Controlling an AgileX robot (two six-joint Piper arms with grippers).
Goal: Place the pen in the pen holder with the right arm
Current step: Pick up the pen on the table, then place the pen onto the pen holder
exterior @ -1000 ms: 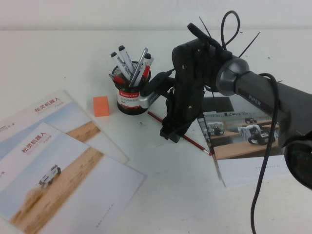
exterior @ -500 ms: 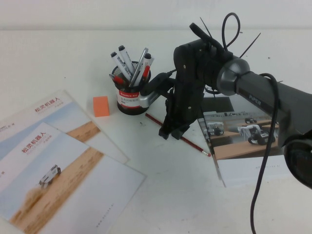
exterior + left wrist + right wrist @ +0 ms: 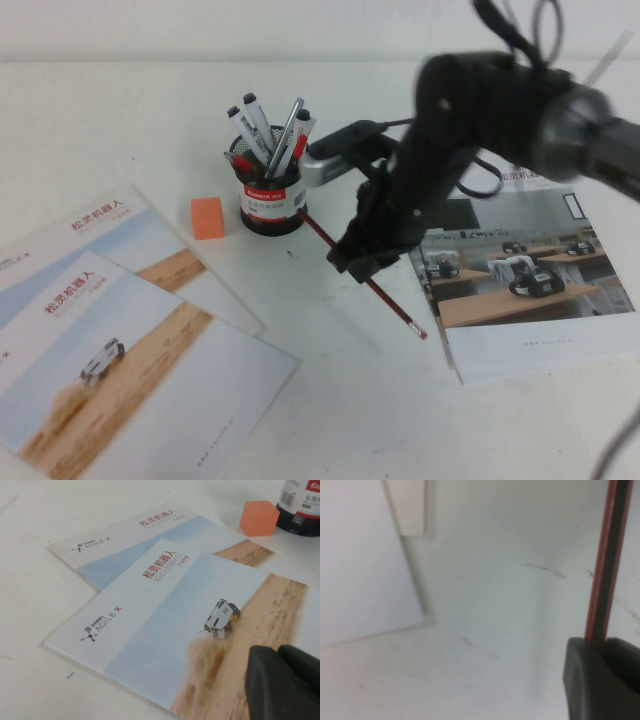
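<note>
Dark red pen (image 3: 362,276) is pinched mid-shaft in the right gripper (image 3: 362,262), fingers closed on it; the right wrist view shows the shaft (image 3: 602,565) running out from between the black pads (image 3: 585,675). Pen sits slanted, one end near the base of the holder (image 3: 271,205), the pale-tipped end toward the booklet (image 3: 530,290) on the right. Can't tell if it is already off the table (image 3: 340,400) or only touching at one end.

Step in hand, as I judge it: grasp made, lift beginning. Holder is just beside the gripper, toward the robot's left, already packed with markers (image 3: 250,125) and a silver pen (image 3: 288,128).

Next move likely needs: raise clear of the table, tip the pen toward upright, carry it above the rim, find a gap among the markers, then release. Long thin shaft could swing or catch on the markers.

Left gripper (image 3: 282,682) is parked low over the brochures (image 3: 165,610), near an orange block (image 3: 258,518); only the dark tip shows, its fingers shut on nothing.
</note>
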